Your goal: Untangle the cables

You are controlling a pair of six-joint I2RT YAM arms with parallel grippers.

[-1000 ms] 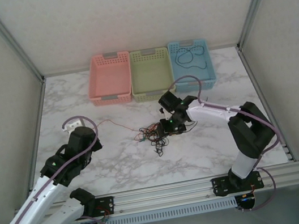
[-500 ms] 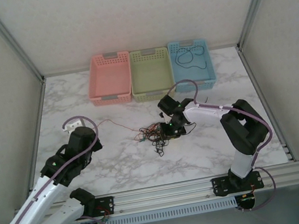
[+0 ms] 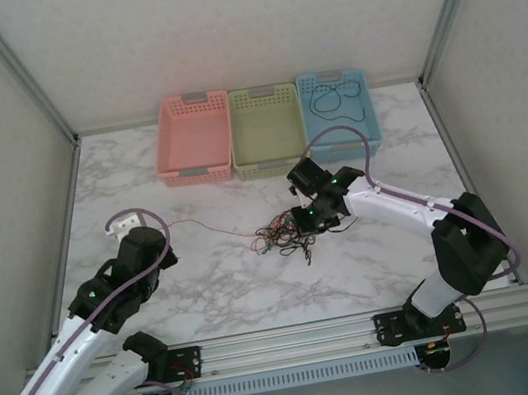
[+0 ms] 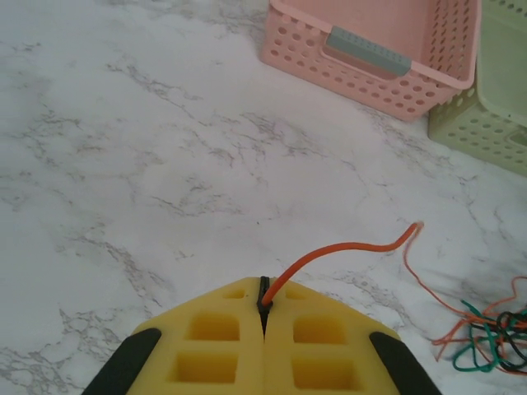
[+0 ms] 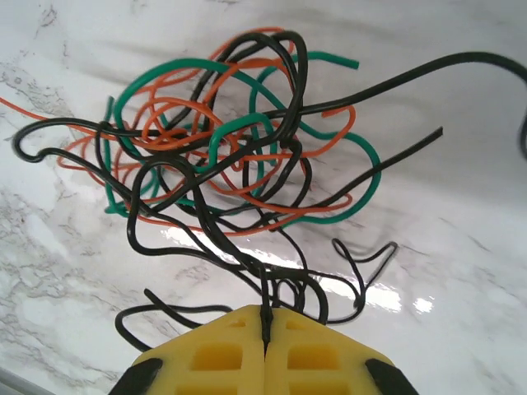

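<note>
Tangled black, orange and green cables [image 3: 285, 234] lie on the marble table [image 3: 208, 288] in front of the green basket [image 3: 267, 136]. The right gripper [image 5: 265, 317] has its jaws pinched on a black cable [image 5: 263, 295] there. The left gripper [image 4: 263, 300], further front-left of the basket, clamps an orange cable [image 4: 346, 248].

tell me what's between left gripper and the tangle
An orange cable, pinched in the left gripper, runs to the tangle over bare table: top view.

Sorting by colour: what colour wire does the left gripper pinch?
A thin orange wire, best in left wrist view.

walls [image 3: 215, 23]: white panels | table [image 3: 211, 303]: white marble | frame [image 3: 287, 334]: aluminium rails
</note>
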